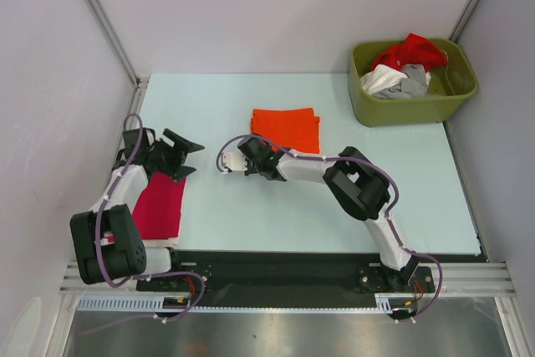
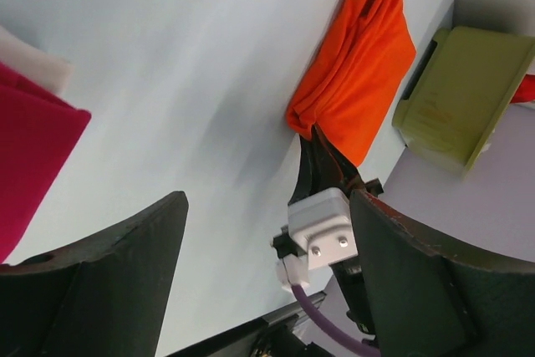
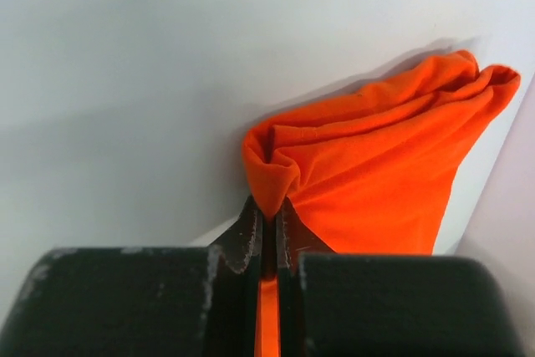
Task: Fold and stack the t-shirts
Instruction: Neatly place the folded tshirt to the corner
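Observation:
A folded bright orange t-shirt (image 1: 287,127) lies on the table's middle; it also shows in the left wrist view (image 2: 359,64) and the right wrist view (image 3: 376,173). My right gripper (image 1: 269,147) (image 3: 269,211) is shut on its near left corner, pinching a fold of cloth. A folded magenta-red t-shirt (image 1: 159,206) (image 2: 33,148) lies at the near left. My left gripper (image 1: 189,158) (image 2: 266,200) is open and empty, just beyond the magenta shirt. Red (image 1: 410,52), white (image 1: 384,79) and grey (image 1: 415,81) t-shirts lie crumpled in the bin.
The olive-green plastic bin (image 1: 410,108) (image 2: 460,98) stands at the table's far right corner. Grey walls with metal posts close the left, back and right sides. A black rail with the arm bases runs along the near edge.

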Controlling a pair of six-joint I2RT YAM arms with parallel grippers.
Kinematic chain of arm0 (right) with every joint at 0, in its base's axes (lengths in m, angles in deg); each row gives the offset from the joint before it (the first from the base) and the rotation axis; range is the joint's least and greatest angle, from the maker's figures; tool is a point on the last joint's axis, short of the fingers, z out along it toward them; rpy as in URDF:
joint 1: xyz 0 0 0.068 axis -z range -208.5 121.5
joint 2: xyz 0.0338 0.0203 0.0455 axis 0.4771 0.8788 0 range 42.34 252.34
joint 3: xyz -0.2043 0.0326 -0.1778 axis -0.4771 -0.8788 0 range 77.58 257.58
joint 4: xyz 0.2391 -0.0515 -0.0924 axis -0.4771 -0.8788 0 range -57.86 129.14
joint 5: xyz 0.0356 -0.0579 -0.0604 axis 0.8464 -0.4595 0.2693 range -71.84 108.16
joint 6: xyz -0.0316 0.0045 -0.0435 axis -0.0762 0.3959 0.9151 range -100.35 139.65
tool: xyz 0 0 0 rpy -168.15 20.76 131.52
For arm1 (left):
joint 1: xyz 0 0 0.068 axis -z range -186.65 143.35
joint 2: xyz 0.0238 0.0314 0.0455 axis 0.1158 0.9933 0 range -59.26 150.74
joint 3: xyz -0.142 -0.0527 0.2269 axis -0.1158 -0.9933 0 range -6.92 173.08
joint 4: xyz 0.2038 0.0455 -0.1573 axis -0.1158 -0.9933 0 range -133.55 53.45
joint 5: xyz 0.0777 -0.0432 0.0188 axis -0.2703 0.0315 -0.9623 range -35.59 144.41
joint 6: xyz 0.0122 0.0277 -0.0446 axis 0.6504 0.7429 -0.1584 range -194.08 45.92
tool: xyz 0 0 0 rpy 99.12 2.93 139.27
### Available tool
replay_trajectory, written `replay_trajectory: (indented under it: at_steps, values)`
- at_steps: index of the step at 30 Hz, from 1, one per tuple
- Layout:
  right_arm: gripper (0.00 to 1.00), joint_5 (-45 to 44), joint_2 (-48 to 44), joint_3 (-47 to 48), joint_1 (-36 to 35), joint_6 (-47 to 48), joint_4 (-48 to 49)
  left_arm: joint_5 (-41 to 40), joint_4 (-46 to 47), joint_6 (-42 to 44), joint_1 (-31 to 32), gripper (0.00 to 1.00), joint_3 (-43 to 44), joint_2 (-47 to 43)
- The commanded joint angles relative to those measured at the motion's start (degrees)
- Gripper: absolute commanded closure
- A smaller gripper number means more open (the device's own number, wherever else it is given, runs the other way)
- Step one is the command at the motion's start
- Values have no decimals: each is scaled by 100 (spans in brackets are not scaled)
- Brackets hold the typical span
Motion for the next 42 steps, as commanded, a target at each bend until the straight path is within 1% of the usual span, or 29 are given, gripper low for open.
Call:
replay_trajectory:
  at_steps: [1,5,7,9,10,12,17,23,25,27,30,38,42]
  values:
    - [100,238,-555,-102,77,-264,-379,360,1069,-419,233,15,-83,299]
    - [100,484,-1039,-452,95,-352,-458,422,1797,-866,611,14,13,1001]
    - [100,528,-1294,-585,103,-361,-476,474,2280,-1164,875,14,110,1222]
    - [100,668,-1556,-769,121,-378,-529,492,2572,-1385,1146,14,215,1590]
    - [100,765,-1663,-840,138,-430,-529,475,2712,-1499,1200,11,242,1705]
    - [100,941,-1847,-989,191,-501,-547,387,3055,-1833,1542,10,312,2012]
    - [100,1231,-2032,-1148,279,-624,-617,106,4031,-2589,1930,8,286,2400]
    - [100,1425,-2120,-1122,420,-782,-634,-149,4322,-3178,2246,7,452,2989]
    - [100,1469,-2147,-1156,446,-826,-626,-158,4174,-3127,2361,5,724,3182]
    - [100,1478,-2235,-1166,455,-861,-608,-158,4041,-3100,2431,6,909,3411]
    - [100,1565,-2340,-1174,525,-932,-591,-342,3813,-3117,2475,7,954,3429]
    - [100,1618,-2516,-1218,560,-1002,-617,-483,3874,-3249,2616,7,1542,4105]
    - [100,1785,-2586,-1262,578,-1064,-626,-518,3813,-3337,2712,9,1910,4369]
